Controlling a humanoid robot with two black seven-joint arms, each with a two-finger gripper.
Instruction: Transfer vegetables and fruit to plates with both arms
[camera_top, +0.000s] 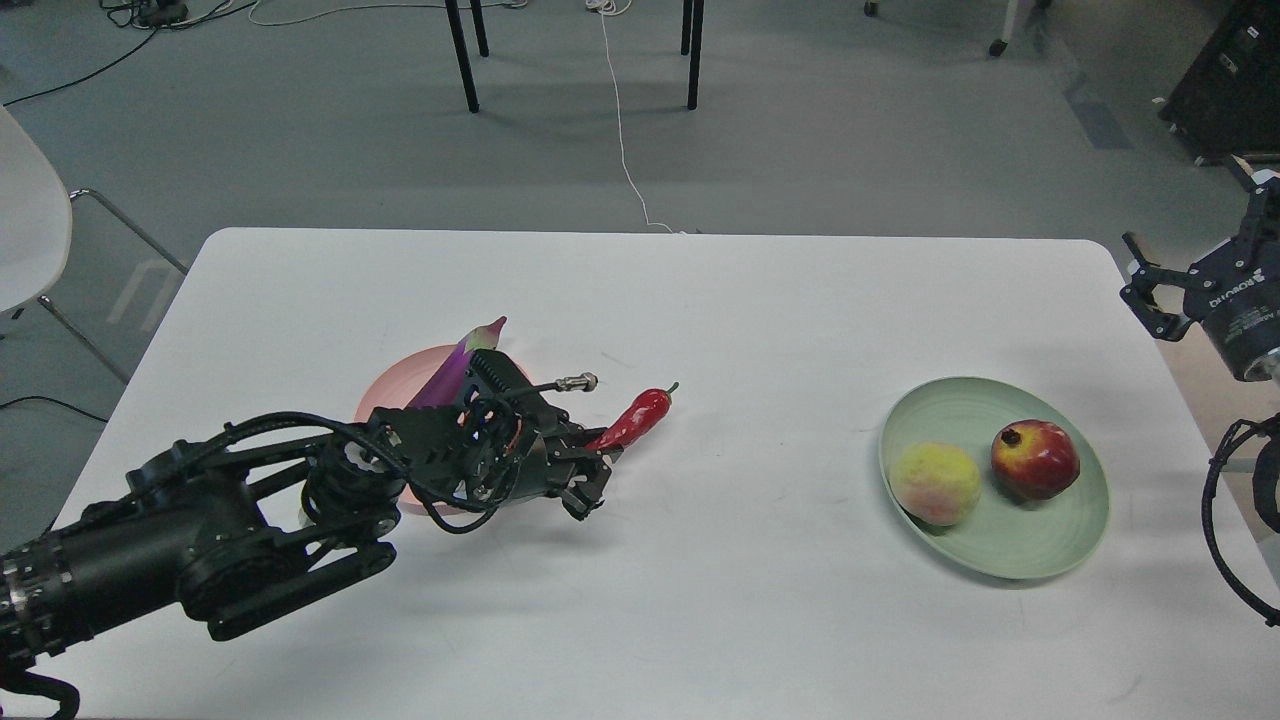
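My left gripper is shut on the middle of the red chili pepper, which slants up to the right with its green stem free, just right of the pink plate. The purple eggplant lies on the pink plate, partly hidden behind my left wrist. The green plate at the right holds the yellow-pink peach and the dark red pomegranate. My right gripper is open and empty, beyond the table's right edge.
The white table has rounded corners. A white chair stands off its left side. Black table legs and a white cable are on the grey floor behind.
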